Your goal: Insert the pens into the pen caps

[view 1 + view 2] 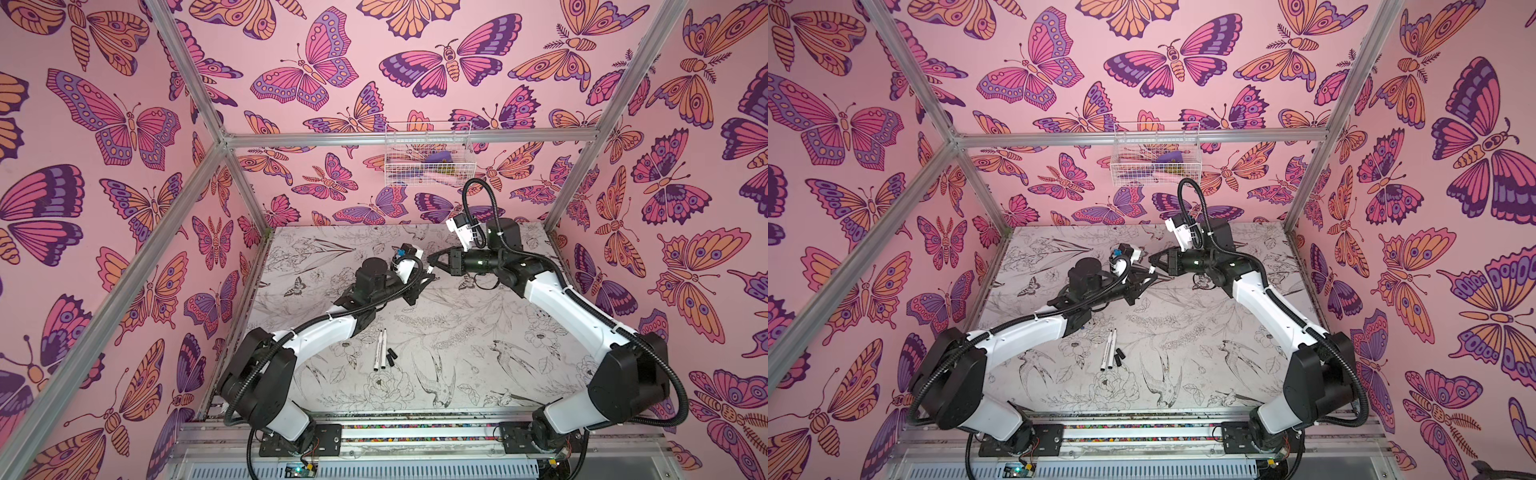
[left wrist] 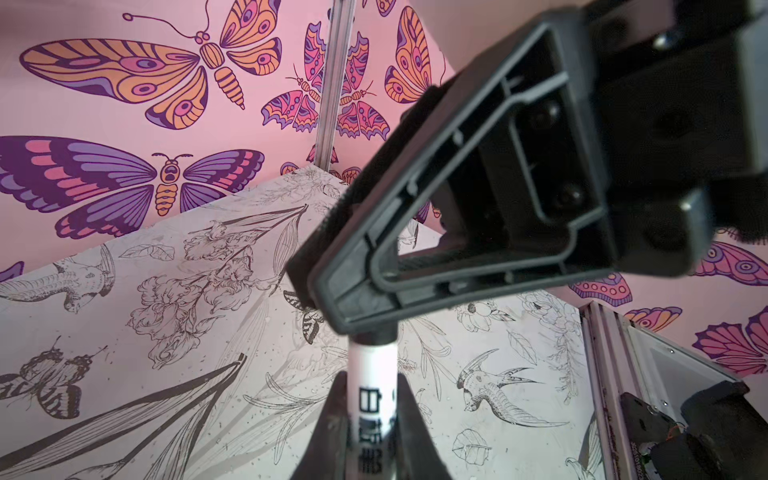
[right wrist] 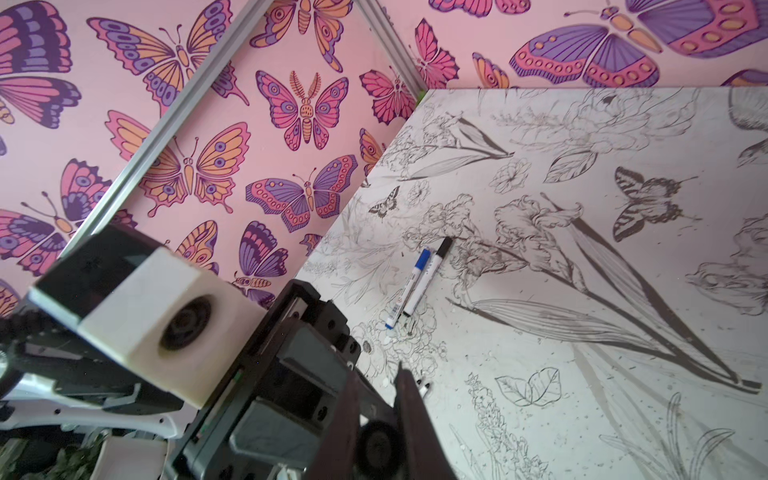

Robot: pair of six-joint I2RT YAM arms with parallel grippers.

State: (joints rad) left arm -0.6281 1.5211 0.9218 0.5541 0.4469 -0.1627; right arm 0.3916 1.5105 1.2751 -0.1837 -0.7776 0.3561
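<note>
White barrel w/ black print: pen [image 2: 372,370], clamped in L gripper [image 1: 428,276], jaws closed tight on barrel, approx. mid-length. Held mid-air over far-centre of table [image 1: 478,357], free end aimed at R gripper [image 1: 432,257].

Black cap [image 2: 372,336] at pen's free end, pinched at very tips of R gripper, jaws together on it. Depth of pen inside cap: cannot tell, hidden by tips.

Grippers tip to tip in both top views, L reaching in from left, R from right, both well clear of table surface.

On table, near-centre, between the two arm bases:
- two bare pens [image 1: 381,350], uncapped, side by side, approx. parallel, running near-to-far.
- two loose caps [image 1: 390,357], black, just right of those pens, close together; touching or not: cannot tell.

On table, toward left edge (R wrist view):
- blue-capped pen [image 3: 409,286] and black-capped pen [image 3: 430,274], lying flat, side by side, approx. parallel, capped ends toward same side, barrels touching or nearly so.
</note>
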